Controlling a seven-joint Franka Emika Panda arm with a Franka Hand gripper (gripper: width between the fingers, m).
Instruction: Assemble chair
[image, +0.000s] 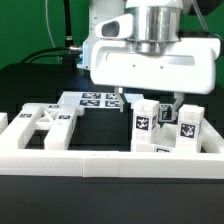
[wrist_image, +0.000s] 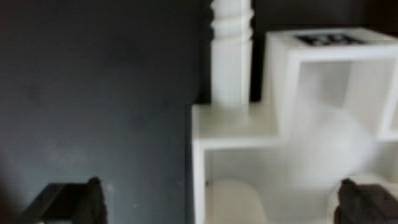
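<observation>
Tool (wrist_image: 217, 202) wide open, nothing held, hovering over white chair parts (wrist_image: 240, 135); prob. a leg (wrist_image: 233, 50) there, pic blurry.

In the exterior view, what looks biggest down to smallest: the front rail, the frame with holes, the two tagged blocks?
1. rail
2. frame
3. two blocks: they look alike, so they tie.

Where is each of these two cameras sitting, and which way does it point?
Exterior view: off the arm, low beside the table, looking across the border rail at the chair parts; the gripper hangs in from above.
Wrist view: on the wrist, looking down past both dark fingertips at parts on the black table.
Shared: the open gripper and the white tagged parts beneath it.
</observation>
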